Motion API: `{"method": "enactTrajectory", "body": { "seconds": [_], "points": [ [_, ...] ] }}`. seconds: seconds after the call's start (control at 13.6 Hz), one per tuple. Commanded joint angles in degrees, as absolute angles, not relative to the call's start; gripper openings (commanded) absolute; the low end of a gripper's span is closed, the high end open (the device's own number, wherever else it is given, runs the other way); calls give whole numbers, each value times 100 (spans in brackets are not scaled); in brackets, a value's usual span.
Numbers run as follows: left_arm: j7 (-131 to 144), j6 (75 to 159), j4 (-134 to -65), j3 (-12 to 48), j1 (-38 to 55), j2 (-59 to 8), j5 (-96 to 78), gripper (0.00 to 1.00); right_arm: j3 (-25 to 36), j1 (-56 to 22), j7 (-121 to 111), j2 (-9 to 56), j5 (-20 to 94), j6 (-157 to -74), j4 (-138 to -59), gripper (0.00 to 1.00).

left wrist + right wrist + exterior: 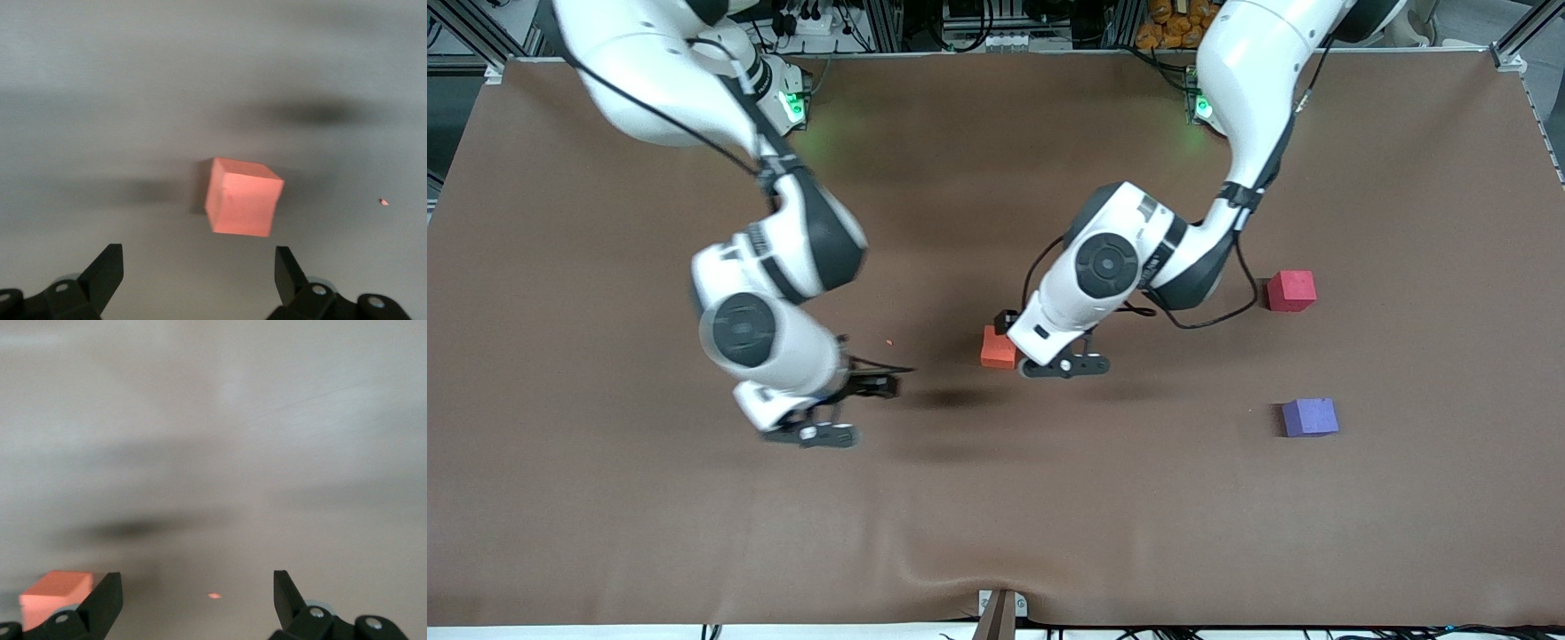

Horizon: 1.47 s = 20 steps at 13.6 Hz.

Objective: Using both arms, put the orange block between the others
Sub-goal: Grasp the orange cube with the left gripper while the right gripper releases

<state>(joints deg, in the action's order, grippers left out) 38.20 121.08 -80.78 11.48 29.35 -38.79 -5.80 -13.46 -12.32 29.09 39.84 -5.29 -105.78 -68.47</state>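
Hovering over unmarked orange block (241,197)

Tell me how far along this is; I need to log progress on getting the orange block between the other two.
Done: nothing placed yet. In hand: the left gripper hangs open over the orange block, which sits mid-table, ungrasped. The right gripper is open and empty over bare table. Left: grasp, then set it between the red-pink cube and purple-blue cube.
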Motion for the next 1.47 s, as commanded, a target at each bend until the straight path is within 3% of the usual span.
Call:
{"method": "enactTrajectory", "body": {
  "seconds": [0.0, 0.52, 1.18, 1.25, 1.33, 1.4],
  "points": [
    [3640, 12444, -7621, 1046, 3233, -4375, -361, 100, -1433, -635, 2584, 3157, -571, -10626, -7873, 100],
    [3577, 12954, -7453, 536, 3850, -4851, -26, 100, -1424, 280, 1031, 1382, -571, -10608, -9570, 100],
    [3568, 13096, -7453, 527, 4007, -5185, -18, 97, -1397, 773, -27, 405, -563, -9335, -9387, 100],
    [3560, 13096, -7453, 527, 4008, -5186, -18, 93, -1389, 782, -18, 335, -554, -9221, -9369, 100],
    [3542, 13096, -7453, 527, 4008, -5229, -18, 82, -1389, 817, -9, 290, -554, -9159, -9326, 100],
    [3472, 13096, -7453, 527, 3999, -5264, -18, 62, -1389, 852, -9, 281, -545, -9062, -9256, 100]
  ]
}}
